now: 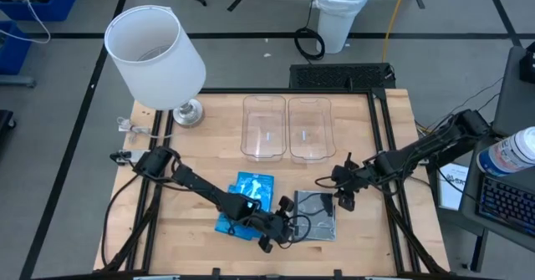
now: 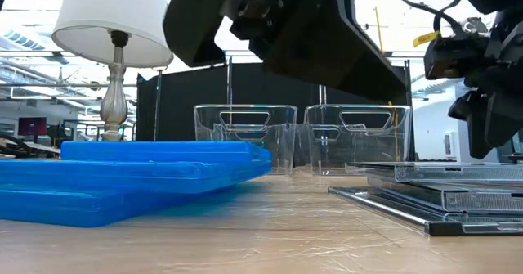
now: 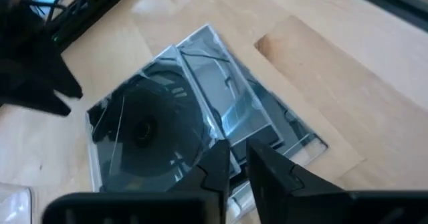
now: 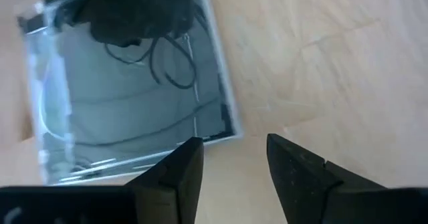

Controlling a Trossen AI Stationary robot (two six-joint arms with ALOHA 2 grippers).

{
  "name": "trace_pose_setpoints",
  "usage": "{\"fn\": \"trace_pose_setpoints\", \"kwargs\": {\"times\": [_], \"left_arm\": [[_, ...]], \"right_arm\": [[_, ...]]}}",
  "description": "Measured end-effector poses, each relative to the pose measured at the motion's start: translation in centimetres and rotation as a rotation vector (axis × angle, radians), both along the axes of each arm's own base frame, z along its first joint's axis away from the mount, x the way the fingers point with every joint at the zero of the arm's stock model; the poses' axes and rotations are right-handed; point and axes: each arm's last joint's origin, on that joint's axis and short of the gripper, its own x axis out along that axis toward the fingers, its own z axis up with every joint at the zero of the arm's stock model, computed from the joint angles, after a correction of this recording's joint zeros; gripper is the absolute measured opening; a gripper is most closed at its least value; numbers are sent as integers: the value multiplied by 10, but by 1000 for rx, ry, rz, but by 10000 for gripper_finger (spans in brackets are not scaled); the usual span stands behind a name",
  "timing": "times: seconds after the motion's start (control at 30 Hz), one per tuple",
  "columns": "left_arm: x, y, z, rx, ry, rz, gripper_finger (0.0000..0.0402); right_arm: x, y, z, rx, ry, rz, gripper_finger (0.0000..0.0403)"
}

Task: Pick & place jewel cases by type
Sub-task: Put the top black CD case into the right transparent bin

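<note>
A pile of bright blue jewel cases (image 1: 248,198) (image 2: 131,180) lies flat on the table's near left. To its right, several dark transparent jewel cases (image 1: 316,216) (image 2: 433,196) (image 3: 167,117) (image 4: 127,77) are stacked flat and fanned out. My left gripper (image 1: 287,224) (image 3: 239,158) is at the dark stack's left edge, its fingers only a thin gap apart. My right gripper (image 1: 343,198) (image 4: 234,150) hangs open just above the table at the stack's far right corner and touches nothing. My left gripper has its fingertips (image 3: 221,158) above the left edge of the dark stack (image 3: 231,184), with nothing between the two fingers. It comes slanting down from the table's left. The stack lies flat on the table.
Two clear rectangular bins (image 1: 266,128) (image 1: 310,128) stand side by side at the table's far middle. A lamp with a white shade (image 1: 155,54) stands on the far left corner. Bare wood lies between the bins and the cases. Cables run along both table sides.
</note>
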Motion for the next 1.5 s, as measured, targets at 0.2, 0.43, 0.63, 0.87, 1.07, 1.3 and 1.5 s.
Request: {"fn": "trace_pose_setpoints", "kwargs": {"times": [0.2, 0.43, 0.63, 0.87, 1.07, 1.3, 1.5], "left_arm": [[1, -1, 1, -1, -6, -44, 107], [1, 0, 1, 1, -13, -19, 146], [1, 2, 1, 30, -36, 80, 185], [-1, -5, -7, 134, -31, -15, 248], [5, -8, -39, 307, -30, -84, 278], [5, -8, -43, 322, -34, -28, 276], [5, -8, -39, 393, -62, -7, 264]], "right_arm": [[-1, -7, -7, -21, 2, -2, 169], [-2, -10, -12, -21, 0, 40, 168], [-4, -10, -15, -1, 4, 62, 171], [-8, -11, -25, 20, -1, 91, 168], [-9, -10, -25, 37, -1, 102, 168], [-8, -10, -22, 46, -31, 104, 165], [-9, -10, -18, 51, -64, 111, 161]]}}
